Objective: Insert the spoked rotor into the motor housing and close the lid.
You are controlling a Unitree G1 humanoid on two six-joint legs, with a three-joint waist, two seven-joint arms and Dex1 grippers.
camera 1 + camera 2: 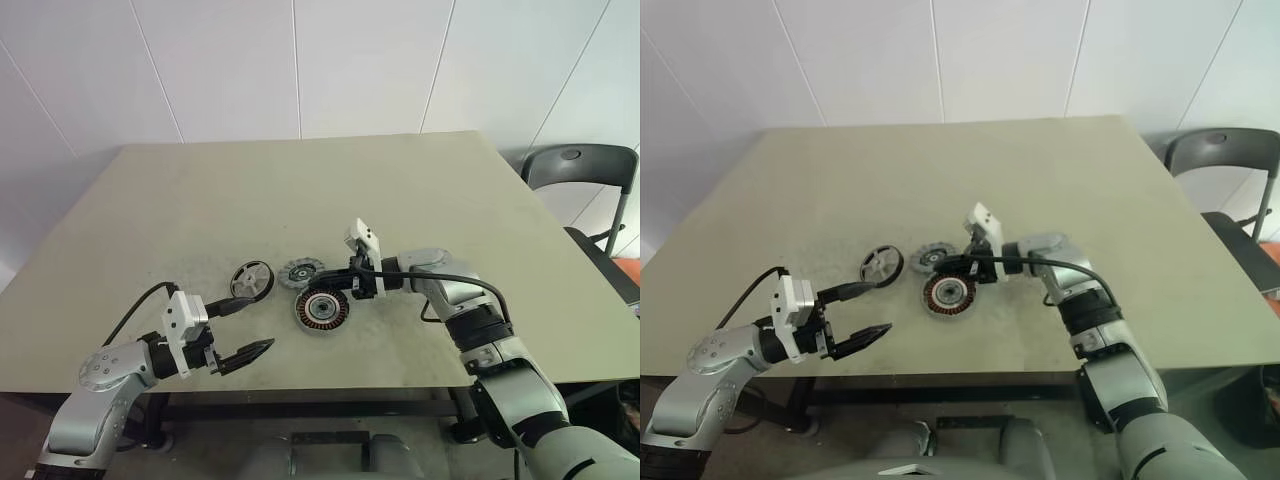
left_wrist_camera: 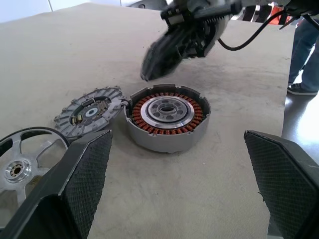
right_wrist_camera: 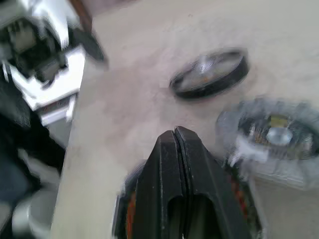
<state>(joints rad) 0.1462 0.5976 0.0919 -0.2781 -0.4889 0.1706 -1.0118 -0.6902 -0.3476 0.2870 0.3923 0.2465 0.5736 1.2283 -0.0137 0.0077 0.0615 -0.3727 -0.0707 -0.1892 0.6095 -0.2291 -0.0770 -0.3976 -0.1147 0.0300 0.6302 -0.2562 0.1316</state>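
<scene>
The motor housing (image 1: 322, 309) lies flat, windings upward, beside the lid (image 1: 299, 270) and spoked rotor (image 1: 251, 280). The right gripper (image 1: 334, 287), fingers pressed together, hovers above the housing. The left gripper (image 1: 243, 331) is spread, empty.

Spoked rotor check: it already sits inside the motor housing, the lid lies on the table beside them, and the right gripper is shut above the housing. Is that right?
Not quite. The spoked rotor lies on the table, apart from the motor housing, whose windings are bare in the left wrist view. The lid and shut right gripper are as stated.

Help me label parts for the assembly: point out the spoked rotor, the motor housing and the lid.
spoked rotor (image 1: 251, 281), left eye view, on its hub.
motor housing (image 2: 167, 110), left wrist view, on its silver centre.
lid (image 2: 89, 112), left wrist view, on its middle.
</scene>
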